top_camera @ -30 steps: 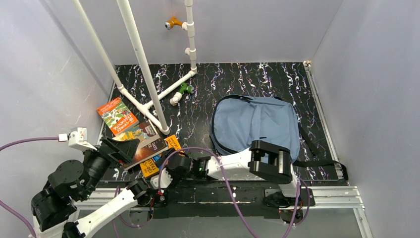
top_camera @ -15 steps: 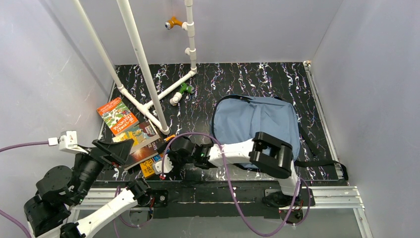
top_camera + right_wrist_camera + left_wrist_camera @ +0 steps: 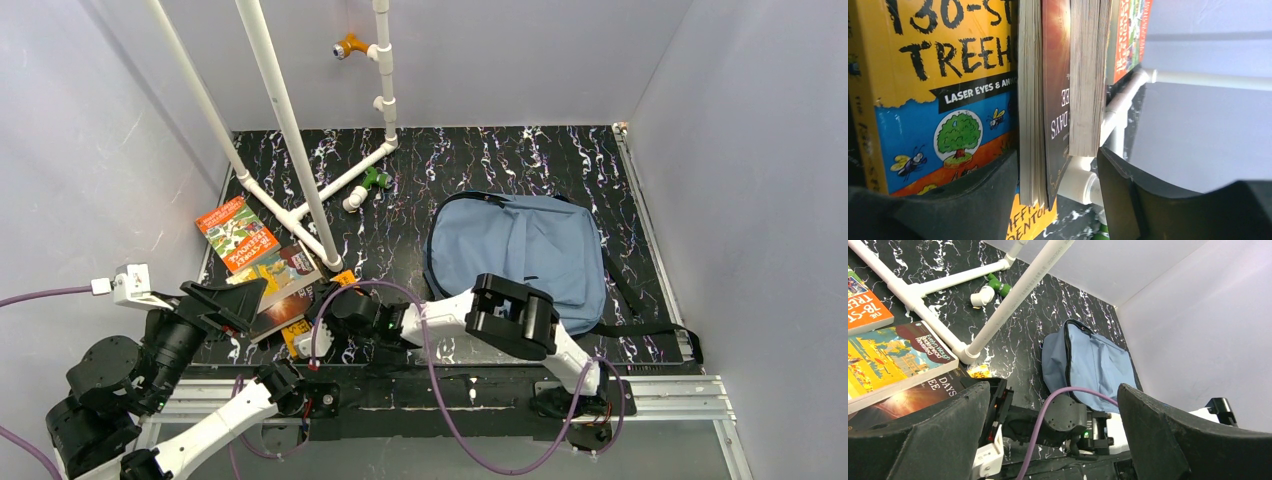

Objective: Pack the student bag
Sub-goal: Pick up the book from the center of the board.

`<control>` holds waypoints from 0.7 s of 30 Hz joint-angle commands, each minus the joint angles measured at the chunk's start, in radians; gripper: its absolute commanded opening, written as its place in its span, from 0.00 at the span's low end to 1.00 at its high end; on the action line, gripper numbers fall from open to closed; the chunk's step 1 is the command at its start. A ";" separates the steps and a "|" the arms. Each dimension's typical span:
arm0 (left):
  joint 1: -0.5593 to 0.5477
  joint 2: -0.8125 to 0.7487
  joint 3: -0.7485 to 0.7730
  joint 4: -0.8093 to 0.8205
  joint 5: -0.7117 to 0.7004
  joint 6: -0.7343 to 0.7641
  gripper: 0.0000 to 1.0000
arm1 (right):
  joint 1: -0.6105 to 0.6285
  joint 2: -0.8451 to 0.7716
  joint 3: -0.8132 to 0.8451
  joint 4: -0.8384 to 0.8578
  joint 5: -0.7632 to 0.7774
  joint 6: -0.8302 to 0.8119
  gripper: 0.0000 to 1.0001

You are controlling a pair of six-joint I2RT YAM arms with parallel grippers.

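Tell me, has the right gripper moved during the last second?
Yes. In the top view the right gripper has gone left and slightly up the picture, closer to the white pipe foot.

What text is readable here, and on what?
"130-ST" over "TREEH", cut off: yellow book, right wrist view.
"LASER EYES & AN", cut off: black banner on that cover.
"DAYS": dark book.
"78-ST" over "TREE", cut off: orange book, left wrist view.
Author and title on the picture-cover book: too small to read surely.
Top view: all book text too small.
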 commanded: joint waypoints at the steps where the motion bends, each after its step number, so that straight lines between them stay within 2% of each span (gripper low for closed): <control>1: 0.004 0.022 -0.001 0.024 -0.028 0.014 0.98 | 0.018 0.092 0.005 0.102 0.133 -0.145 0.65; 7: 0.004 0.021 -0.001 0.023 -0.026 0.005 0.98 | 0.026 0.140 0.011 0.169 0.191 -0.211 0.50; 12: 0.003 0.038 -0.004 0.029 -0.015 -0.009 0.98 | 0.033 0.131 -0.015 0.206 0.219 -0.201 0.19; 16: 0.004 0.057 -0.011 0.042 0.000 -0.016 0.98 | 0.046 0.054 -0.095 0.199 0.202 -0.155 0.05; 21: 0.003 0.077 -0.025 0.086 0.020 -0.017 0.98 | 0.066 -0.126 -0.194 0.110 0.222 -0.075 0.01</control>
